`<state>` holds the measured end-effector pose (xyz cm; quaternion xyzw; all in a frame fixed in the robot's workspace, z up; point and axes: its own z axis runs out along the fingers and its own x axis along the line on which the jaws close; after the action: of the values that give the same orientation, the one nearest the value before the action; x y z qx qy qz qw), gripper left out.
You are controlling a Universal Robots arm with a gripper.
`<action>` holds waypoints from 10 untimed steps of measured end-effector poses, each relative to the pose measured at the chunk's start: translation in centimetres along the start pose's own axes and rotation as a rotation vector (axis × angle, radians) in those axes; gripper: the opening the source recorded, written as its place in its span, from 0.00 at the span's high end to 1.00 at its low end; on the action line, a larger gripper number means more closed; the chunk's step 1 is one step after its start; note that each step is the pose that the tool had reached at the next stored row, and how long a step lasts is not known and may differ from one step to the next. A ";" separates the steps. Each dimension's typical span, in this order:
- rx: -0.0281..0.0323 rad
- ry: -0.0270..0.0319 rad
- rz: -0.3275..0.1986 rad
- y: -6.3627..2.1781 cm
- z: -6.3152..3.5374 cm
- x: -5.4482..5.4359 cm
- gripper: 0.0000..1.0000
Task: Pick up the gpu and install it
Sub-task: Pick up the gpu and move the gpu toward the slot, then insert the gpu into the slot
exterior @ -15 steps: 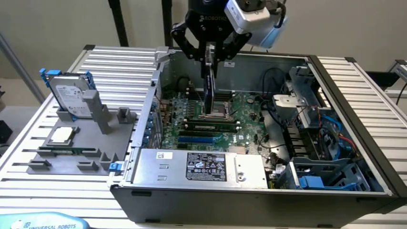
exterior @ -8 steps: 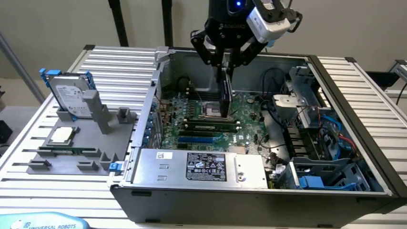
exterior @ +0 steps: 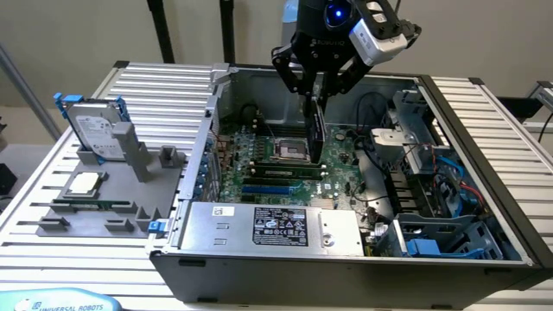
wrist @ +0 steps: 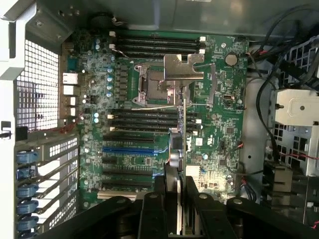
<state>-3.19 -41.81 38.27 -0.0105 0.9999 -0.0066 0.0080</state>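
Exterior view: I see the gripper (exterior: 316,91) above the open computer case (exterior: 484,162), which lies on its side on the slatted table (exterior: 155,81). The jaws are clamped on the upper end of the gpu (exterior: 315,129). The card hangs upright and edge-on, inside the case and nearer its far wall than its front edge. Its lower end is over the motherboard (exterior: 276,181), just beside the processor socket (exterior: 289,150). From here I cannot tell whether that end touches the board or clears it.

Wrist view: the two black fingers (wrist: 158,209) press on either face of the gpu (wrist: 178,149). Its silver bracket (wrist: 183,67) is at the end away from the fingers, over the socket area of the motherboard (wrist: 219,129).

Along the case's front edge sits the power supply (exterior: 268,227). On the table at the exterior view's left, a grey holder (exterior: 95,220) carries a hard drive (exterior: 93,129) with blue rails standing near the holder's far edge. A processor chip (exterior: 84,184) and a memory stick (exterior: 87,204) lie nearer the holder's front edge.
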 end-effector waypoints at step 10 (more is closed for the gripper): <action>0.0001 0.0000 0.000 0.00 0.00 0.0 0.73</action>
<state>-3.18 -41.81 38.27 -0.0105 0.9999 -0.0066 0.0080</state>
